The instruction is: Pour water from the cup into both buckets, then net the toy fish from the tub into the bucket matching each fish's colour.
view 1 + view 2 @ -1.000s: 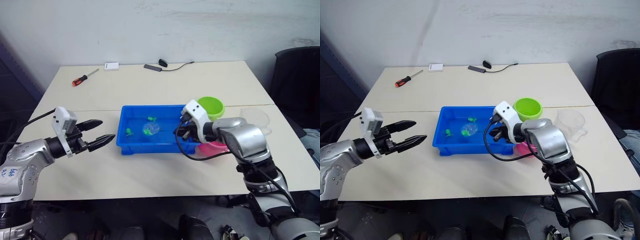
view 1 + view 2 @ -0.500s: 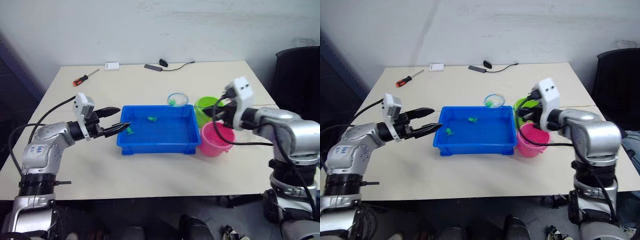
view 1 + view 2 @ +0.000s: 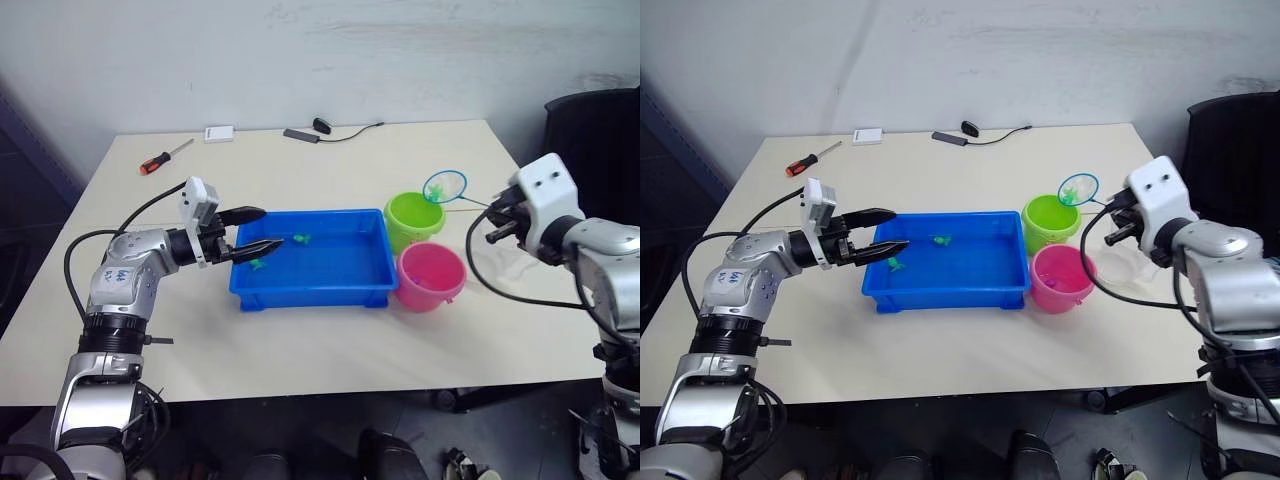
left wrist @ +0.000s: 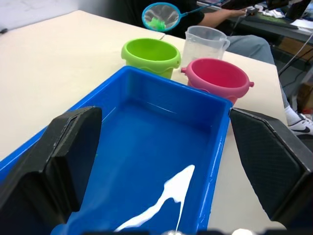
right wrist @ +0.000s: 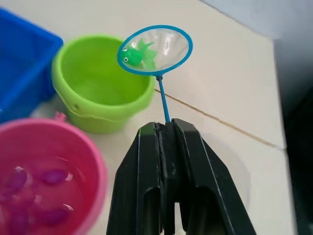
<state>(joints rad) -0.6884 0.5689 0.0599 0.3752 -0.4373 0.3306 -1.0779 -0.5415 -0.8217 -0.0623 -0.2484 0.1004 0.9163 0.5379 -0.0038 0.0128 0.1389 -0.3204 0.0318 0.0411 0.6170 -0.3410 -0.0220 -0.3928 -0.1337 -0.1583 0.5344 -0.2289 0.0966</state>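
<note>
The blue tub (image 3: 310, 296) sits mid-table with green toy fish (image 3: 301, 239) in it. Right of the tub stand the lime green bucket (image 3: 416, 215) and the pink bucket (image 3: 430, 277), which holds water and pink fish (image 5: 29, 178). My right gripper (image 5: 166, 132) is shut on the thin handle of the net (image 3: 444, 186). The hoop hangs over the green bucket's far rim with a green fish (image 5: 137, 53) inside. The clear cup (image 4: 205, 44) stands to the right of the pink bucket. My left gripper (image 3: 272, 228) is open over the tub's left end.
An orange-handled screwdriver (image 3: 165, 158), a white box (image 3: 219, 132) and a black cable (image 3: 335, 129) lie along the table's far edge. A black chair (image 3: 590, 140) stands at the right. A seated person (image 4: 230, 14) is beyond the table.
My right gripper has carried the net with a green fish from the tub's far edge rightwards, to above the green bucket. My left gripper has moved right, over the tub's left end.
</note>
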